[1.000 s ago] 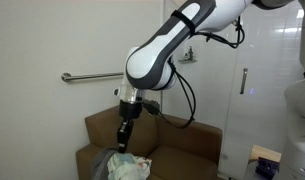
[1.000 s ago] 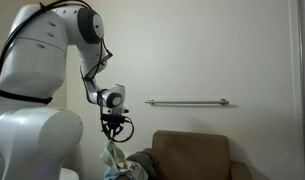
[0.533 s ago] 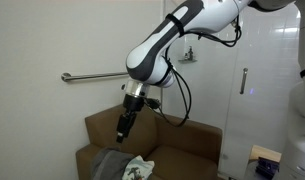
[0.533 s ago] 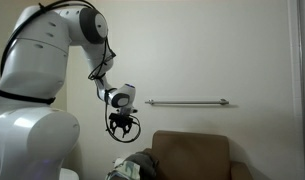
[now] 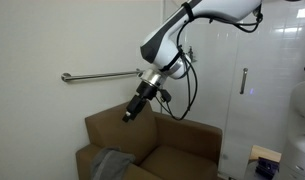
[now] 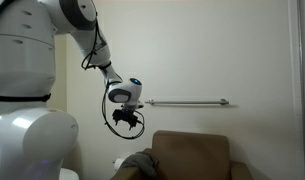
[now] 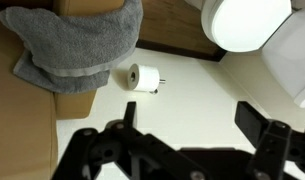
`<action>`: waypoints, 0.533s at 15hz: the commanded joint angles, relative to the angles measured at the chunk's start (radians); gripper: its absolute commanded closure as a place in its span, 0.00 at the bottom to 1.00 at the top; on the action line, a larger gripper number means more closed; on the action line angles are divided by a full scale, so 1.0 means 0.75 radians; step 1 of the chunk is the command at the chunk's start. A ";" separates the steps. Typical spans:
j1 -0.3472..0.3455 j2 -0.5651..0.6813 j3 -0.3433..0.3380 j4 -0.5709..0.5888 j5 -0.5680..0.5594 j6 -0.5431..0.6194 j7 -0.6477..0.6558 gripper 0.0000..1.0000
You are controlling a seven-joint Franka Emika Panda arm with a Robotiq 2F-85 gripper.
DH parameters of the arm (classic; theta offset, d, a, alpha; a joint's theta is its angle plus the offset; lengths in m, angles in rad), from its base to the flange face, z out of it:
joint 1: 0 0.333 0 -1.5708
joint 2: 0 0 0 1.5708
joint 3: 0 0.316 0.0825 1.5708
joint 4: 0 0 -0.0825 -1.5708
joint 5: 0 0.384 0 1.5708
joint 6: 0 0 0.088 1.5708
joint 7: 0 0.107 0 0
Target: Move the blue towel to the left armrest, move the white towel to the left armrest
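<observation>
The tool (image 5: 129, 113) is held above the couch (image 5: 182, 140), jaws apart and empty; neither blue towel nor white towel is seen, only a gray cloth (image 5: 112, 165) on the armrest (image 5: 85, 158) at lower left, so a towel must be sought next.

A brown couch (image 5: 110, 132) stands against a plain white wall (image 5: 47, 40). A metal bar (image 5: 92, 76) is fixed to the wall above it. A paper roll (image 7: 144, 77) is mounted on the wall.
</observation>
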State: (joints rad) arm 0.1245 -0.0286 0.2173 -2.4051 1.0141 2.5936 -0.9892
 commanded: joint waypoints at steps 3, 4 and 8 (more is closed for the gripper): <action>0.005 -0.211 -0.058 -0.227 -0.093 0.015 0.036 0.00; -0.024 -0.242 -0.051 -0.273 -0.249 0.035 0.159 0.00; -0.224 -0.416 -0.031 -0.384 -0.714 -0.070 0.593 0.00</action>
State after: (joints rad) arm 0.0617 -0.2110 0.1695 -2.6115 0.6716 2.5979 -0.7380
